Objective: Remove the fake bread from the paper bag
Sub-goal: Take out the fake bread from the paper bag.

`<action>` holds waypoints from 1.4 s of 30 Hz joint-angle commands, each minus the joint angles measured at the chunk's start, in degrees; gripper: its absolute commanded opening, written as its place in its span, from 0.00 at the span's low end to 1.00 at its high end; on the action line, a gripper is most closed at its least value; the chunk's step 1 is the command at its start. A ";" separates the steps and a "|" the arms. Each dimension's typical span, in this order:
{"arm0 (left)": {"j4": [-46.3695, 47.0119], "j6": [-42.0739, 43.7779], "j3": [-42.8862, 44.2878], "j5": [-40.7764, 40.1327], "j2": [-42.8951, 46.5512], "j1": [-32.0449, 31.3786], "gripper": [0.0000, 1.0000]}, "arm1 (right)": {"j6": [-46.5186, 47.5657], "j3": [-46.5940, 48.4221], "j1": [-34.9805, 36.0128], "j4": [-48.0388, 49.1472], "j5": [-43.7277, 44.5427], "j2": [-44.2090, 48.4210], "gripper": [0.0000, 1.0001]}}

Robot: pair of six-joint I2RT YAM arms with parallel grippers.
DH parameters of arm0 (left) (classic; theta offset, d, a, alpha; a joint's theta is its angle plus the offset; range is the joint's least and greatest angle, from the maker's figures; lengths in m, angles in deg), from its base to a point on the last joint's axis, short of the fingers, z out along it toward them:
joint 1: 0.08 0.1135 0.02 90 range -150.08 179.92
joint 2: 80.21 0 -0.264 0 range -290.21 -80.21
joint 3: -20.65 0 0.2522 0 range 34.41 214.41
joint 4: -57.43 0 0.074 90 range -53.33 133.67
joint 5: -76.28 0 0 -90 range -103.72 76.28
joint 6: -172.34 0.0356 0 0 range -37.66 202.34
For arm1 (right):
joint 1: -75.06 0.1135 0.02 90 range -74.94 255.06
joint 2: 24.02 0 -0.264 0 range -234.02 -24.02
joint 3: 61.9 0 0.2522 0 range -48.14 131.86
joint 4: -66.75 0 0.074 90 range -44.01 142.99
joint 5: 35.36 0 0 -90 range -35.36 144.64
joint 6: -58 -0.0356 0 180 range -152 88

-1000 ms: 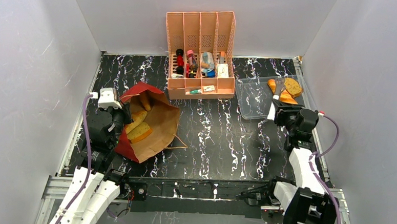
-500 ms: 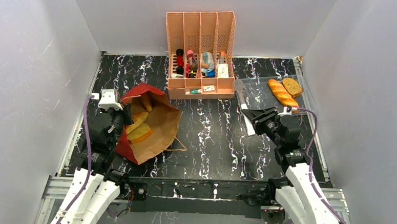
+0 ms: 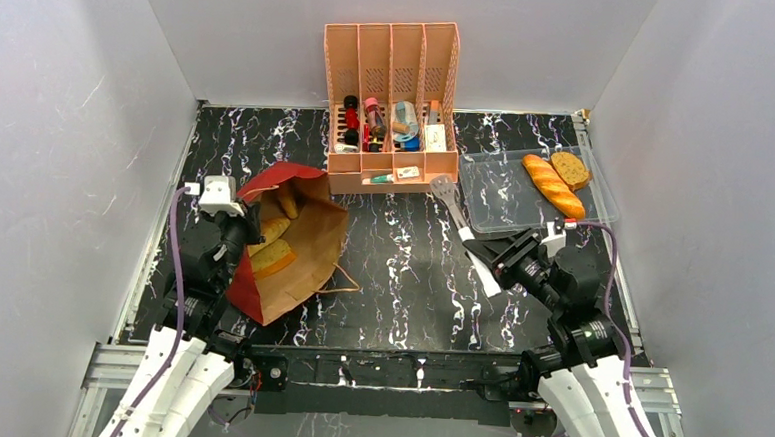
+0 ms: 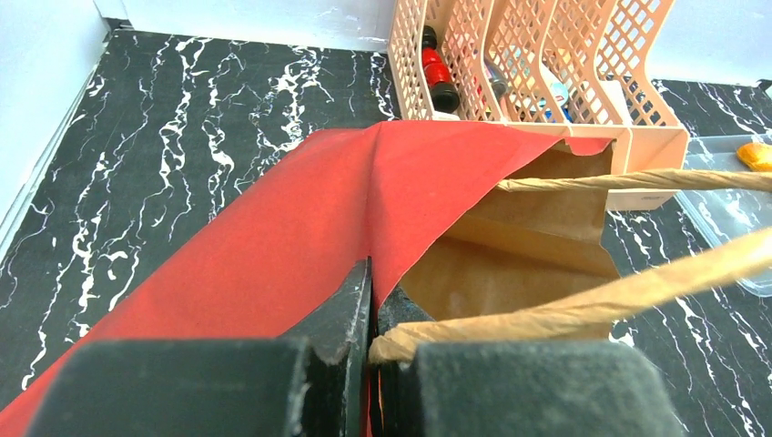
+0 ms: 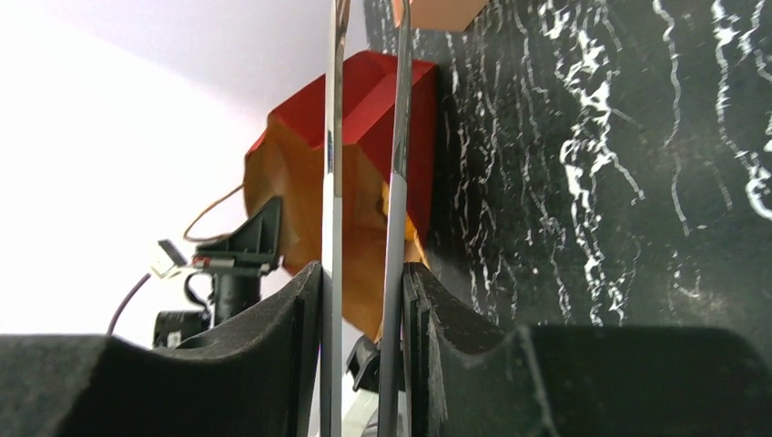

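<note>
Holds the paper bag (image 3: 312, 237) open with the left gripper (image 4: 371, 309), jaws clamped tight on its red rim. Inside the bag lie several pieces of bread (image 3: 269, 256), the slices' long sides slanting away from that held rim. Carries tongs (image 3: 460, 222) in the right gripper (image 3: 509, 260), fingers pressed on both arms, well to the right of the bag. Tips point roughly toward the organizer and are not yet over the mouth. Probably calls for a long reach left, since the nearer arm is busy holding the bag

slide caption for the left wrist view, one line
Left gripper pinching the paper bag by its red edge, organizer behind.
</note>
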 commanded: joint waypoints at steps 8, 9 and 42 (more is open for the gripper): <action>5.04 1.73 -1.57 4.79 -0.82 -0.02 0.00 | -1.02 8.10 2.02 2.42 -5.19 -1.12 0.31; 5.11 1.65 -1.47 4.84 -1.01 -0.04 0.00 | -0.95 8.72 2.03 3.52 -5.36 -2.50 0.31; 7.14 2.54 -0.49 5.41 -1.34 -0.05 0.00 | -9.31 14.27 61.89 26.83 28.58 -35.92 0.30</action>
